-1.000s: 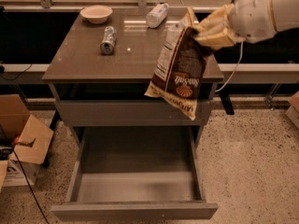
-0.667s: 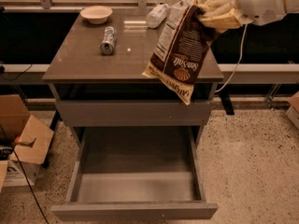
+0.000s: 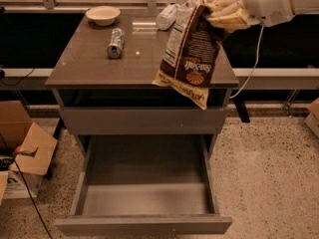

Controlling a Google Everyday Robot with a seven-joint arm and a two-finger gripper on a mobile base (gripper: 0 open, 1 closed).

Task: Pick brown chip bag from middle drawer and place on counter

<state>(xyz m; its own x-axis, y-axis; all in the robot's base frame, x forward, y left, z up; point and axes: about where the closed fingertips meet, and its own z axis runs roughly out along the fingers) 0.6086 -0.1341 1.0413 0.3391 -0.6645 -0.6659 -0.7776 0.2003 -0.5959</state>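
Note:
The brown chip bag [image 3: 191, 56] hangs from my gripper [image 3: 219, 10], which is shut on its top edge at the upper right. The bag dangles tilted over the right front part of the counter [image 3: 89, 59], its lower corner past the counter's front edge. The middle drawer [image 3: 144, 183] is pulled out wide below, and I see nothing inside it.
On the counter stand a silver can [image 3: 115, 43] lying on its side, a shallow bowl [image 3: 102, 15] at the back left and a clear plastic bottle [image 3: 167, 17] at the back. A cardboard box [image 3: 25, 148] sits on the floor to the left. A cable hangs by the cabinet's right side.
My gripper has lifted the chip bag a little higher.

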